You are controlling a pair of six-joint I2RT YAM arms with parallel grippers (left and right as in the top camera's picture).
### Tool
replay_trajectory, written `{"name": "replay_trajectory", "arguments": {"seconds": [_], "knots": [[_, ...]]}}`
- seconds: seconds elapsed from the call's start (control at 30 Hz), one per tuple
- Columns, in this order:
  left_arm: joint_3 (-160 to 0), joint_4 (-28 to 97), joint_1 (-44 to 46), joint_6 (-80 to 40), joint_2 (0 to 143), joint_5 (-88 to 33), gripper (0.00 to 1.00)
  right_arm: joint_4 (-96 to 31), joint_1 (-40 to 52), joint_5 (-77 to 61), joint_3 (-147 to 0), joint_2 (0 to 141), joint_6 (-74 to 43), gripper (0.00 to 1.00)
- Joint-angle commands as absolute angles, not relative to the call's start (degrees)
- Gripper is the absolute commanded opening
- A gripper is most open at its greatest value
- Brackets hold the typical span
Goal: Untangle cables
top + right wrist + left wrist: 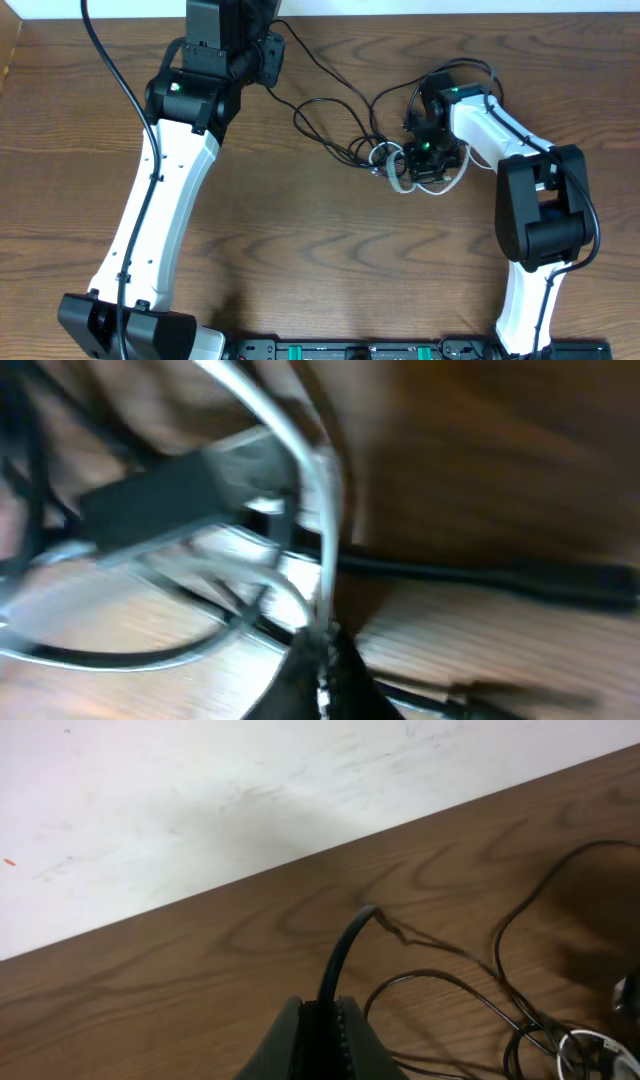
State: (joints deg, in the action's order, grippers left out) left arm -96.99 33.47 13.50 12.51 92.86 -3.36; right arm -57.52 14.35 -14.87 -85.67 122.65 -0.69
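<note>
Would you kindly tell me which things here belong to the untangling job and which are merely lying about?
Part of the job: black cable, clamped in the left gripper; white cable, clamped in the right gripper; other black cables in the tangle.
Just there: wooden table; white wall; thick black cable along the left arm.

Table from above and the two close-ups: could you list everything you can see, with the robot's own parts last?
black cables: several, black, tangled right of centre, strands trailing up to the left gripper
white cable: one, white, in the same tangle
table: one, brown wood, under everything
wall: one, white, beyond the table's far edge
left arm: one, white and black, left side
right arm: one, white and black, over the tangle
left fingers: one pair, black, shut on a black cable
right fingers: one pair, black, shut on the white cable
</note>
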Motion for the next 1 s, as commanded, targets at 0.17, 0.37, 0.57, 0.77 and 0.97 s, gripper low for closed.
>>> {"name": "replay_trajectory", "arguments": {"seconds": [0.17,0.37,0.57,0.77,0.97], "knots": [[-96.53,33.34,13.26,13.30,92.36,-4.05,0.07,-56.27,19.05,-20.12,-84.90,123.72,1.39,0.01],[-96.53,33.34,13.23,13.28,92.36,-4.03,0.08,-56.80,19.18,-21.43,-86.83,118.67,2.44,0.01],[-96.53,33.36,13.26,13.28,92.36,-4.05,0.07,-57.19,18.96,-20.86,-87.39,111.81,2.44,0.01],[-96.53,33.36,13.26,13.28,92.36,-4.05,0.07,-58.35,17.15,-14.85,-87.44,105.10,2.26,0.01],[-96.53,33.36,13.26,13.26,92.38,-4.08,0.07,-59.86,14.09,-14.48,-87.48,100.73,2.44,0.01]]}}
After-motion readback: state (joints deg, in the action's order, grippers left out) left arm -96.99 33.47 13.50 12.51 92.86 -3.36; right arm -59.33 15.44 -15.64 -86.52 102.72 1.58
